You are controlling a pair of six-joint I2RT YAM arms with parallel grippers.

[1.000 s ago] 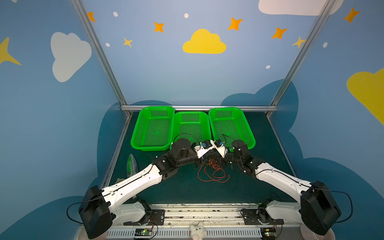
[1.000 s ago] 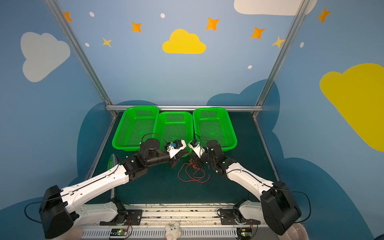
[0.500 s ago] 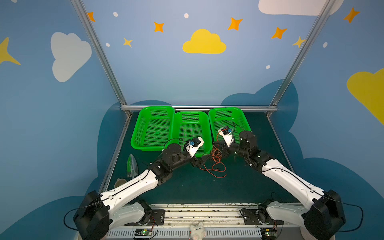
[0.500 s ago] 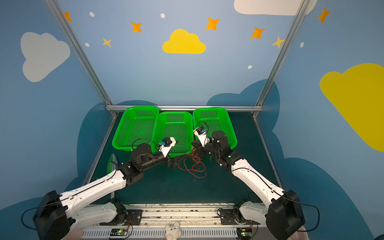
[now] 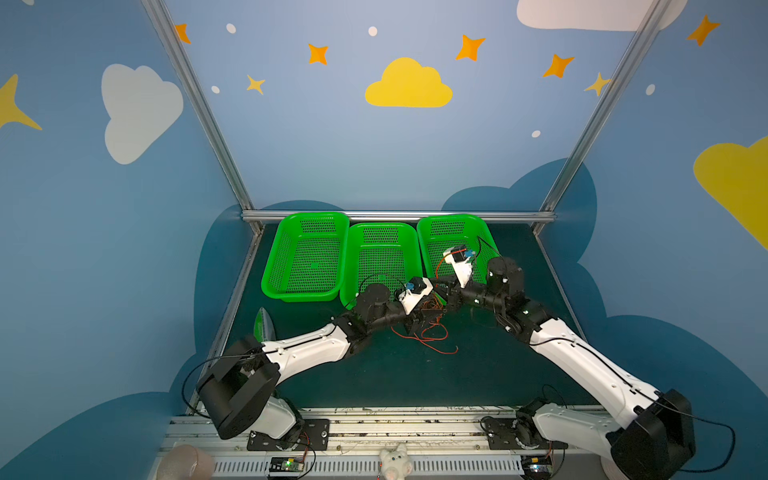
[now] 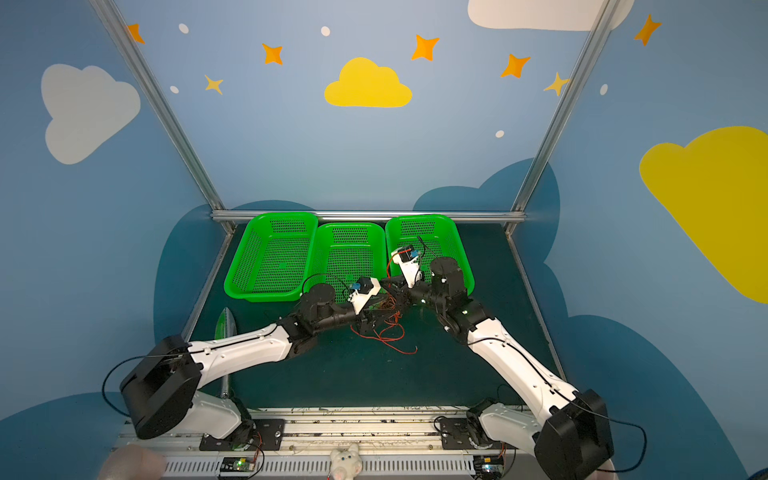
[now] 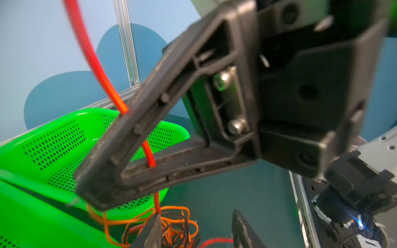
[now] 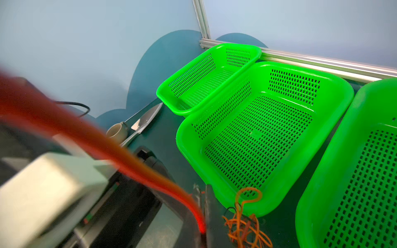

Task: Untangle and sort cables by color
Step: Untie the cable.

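The cables form a tangle (image 5: pixel 429 312) of orange, black and red wires on the dark mat, in front of the middle basket (image 5: pixel 380 232). My right gripper (image 8: pixel 202 216) is shut on a red cable (image 8: pixel 171 189). That red cable (image 7: pixel 101 73) runs taut from the tangle up through the right gripper's fingers. My left gripper (image 7: pixel 196 234) stands open right at the tangle (image 7: pixel 171 227). One of its fingers (image 7: pixel 151 233) touches the orange loops, and nothing is pinched. More red wire (image 5: pixel 436 345) trails loose toward the front.
Three green mesh baskets stand in a row at the back: left (image 5: pixel 307 220), middle and right (image 5: pixel 453 220). A knife-like tool (image 8: pixel 146 118) and a small cup (image 8: pixel 117 131) lie by the left wall. A metal rail (image 5: pixel 395 215) edges the mat.
My right gripper lifted the red cable up and back toward the right basket. My left gripper opened, drew back, then returned to the tangle with its jaws narrower.
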